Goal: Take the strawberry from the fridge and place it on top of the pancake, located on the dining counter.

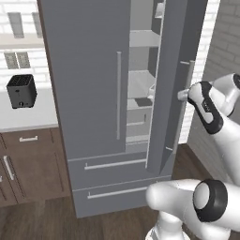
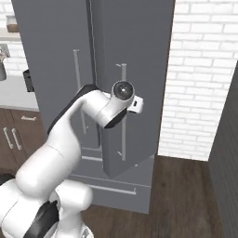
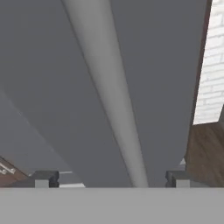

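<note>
Fingers (image 3: 46, 178) stand spread wide on either side of the long bar handle (image 3: 111, 94) of the fridge's right door (image 1: 171, 70), released from it and holding nothing, with the gripper (image 3: 111, 179) right up against the handle. From where I stand the fridge (image 1: 89, 79) is only part open: the right door hangs ajar at an angle, the left one is shut, and through the gap I can see pale shelves (image 1: 140, 82) with nothing red on them that I can make out, so I cannot say where the strawberry sits; it may be deeper in or behind the door edge. To my eye the worry is that the door is not wide enough. If the arm (image 2: 69, 135) goes for the shelves now, the forearm or wrist could catch the door edge and knock it, or swing it back shut on the arm. Backing the hand away carelessly could also snag a fingertip on the bar and drag the door. And reaching blind into a narrow gap risks bumping whatever is on the shelves, sending a small round berry rolling out of reach. The toaster (image 1: 21, 90) on the wall countertop (image 1: 28, 117) is well clear of all this
</note>
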